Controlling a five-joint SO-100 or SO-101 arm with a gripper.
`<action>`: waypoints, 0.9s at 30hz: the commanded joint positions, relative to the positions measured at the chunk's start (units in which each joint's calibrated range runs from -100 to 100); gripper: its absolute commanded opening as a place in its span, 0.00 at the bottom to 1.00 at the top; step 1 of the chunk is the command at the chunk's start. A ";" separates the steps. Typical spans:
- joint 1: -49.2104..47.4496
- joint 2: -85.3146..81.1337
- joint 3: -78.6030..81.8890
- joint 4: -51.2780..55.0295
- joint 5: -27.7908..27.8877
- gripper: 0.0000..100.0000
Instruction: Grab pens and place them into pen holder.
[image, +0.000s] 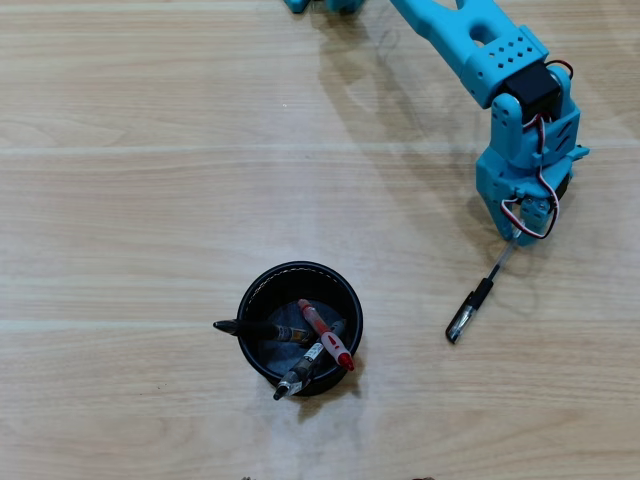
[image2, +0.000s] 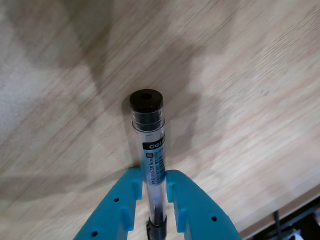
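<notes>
Three pens in the pen holder, the fourth in our claw to its right.

In the overhead view the pen holder stands on the wooden surface with the black pen, the grey-sleeved pen and the red pen leaning inside it, their ends poking over the rim. Right of the holder and a little above it, well apart, the clear black-capped pen slants down from the claw towards the holder. We judge the grip risky: the claw pinches near one end, so the long free part could swing or slip out during the carry, and a slanted pen could strike the holder's rim or the pens already leaning there. In the wrist view the claw is nearly closed, its two blue fingers pressed on either side of the clear barrel.
</notes>
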 joint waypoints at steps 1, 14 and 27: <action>-0.27 -0.20 1.15 0.84 -0.29 0.02; 0.54 -15.33 0.25 1.19 -0.39 0.02; 11.83 -31.05 -10.80 1.19 -12.16 0.02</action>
